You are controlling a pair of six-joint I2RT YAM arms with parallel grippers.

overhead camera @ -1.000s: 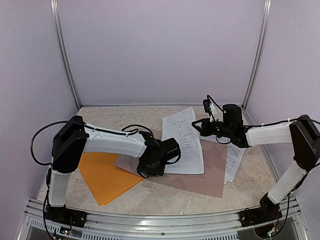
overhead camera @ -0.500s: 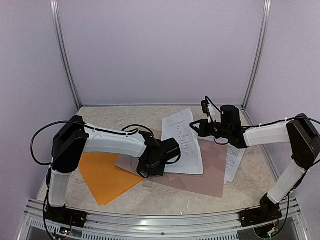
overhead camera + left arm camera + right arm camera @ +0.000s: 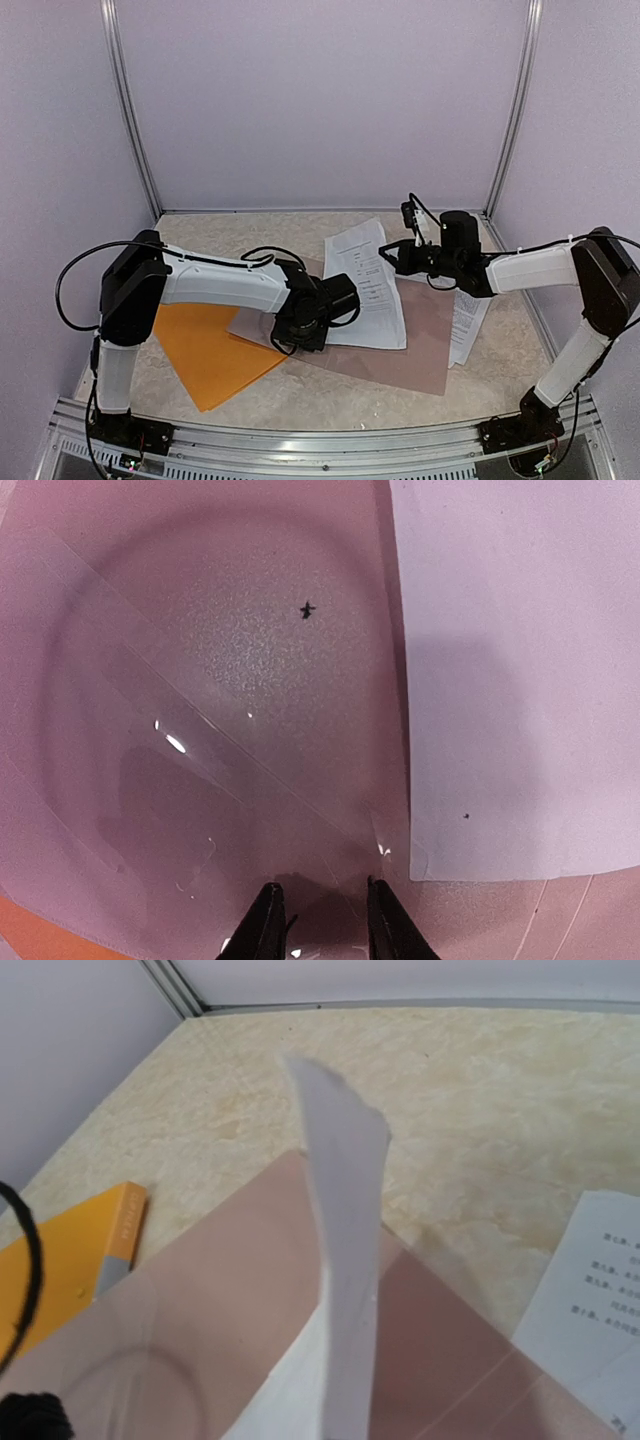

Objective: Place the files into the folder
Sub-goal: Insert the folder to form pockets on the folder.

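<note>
**Grippers, files and folder: table stock at this moment**

1. Right gripper (image 3: 393,258): clenched on the far right edge of one sheet of the files (image 3: 365,290), raised well above the marbled table (image 3: 230,232). The pinched edge is lifted and curls upward (the right wrist view sees it edge-on, standing up the middle of the picture). The sheet's near end lies flat on the brown board (image 3: 425,350).

2. Left gripper (image 3: 325,925): pointing straight down, its tips narrowly apart. It sits at the near edge of a clear plastic sheet (image 3: 200,770) that lies over the brown board, just left of the white sheet. Whether the tips pinch that plastic cannot be told.

3. Files, remainder: a further printed sheet (image 3: 468,322) lies at the board's right edge, below the right arm. Whether it lies over or under the board cannot be told.

4. Folder (image 3: 205,350): orange and flat on the table at the left, partly beneath the left arm. Its right side meets the clear plastic sheet. A pale grey strip along one edge shows in the right wrist view. All visible sheets lie to its right, on or beside the board.
</note>
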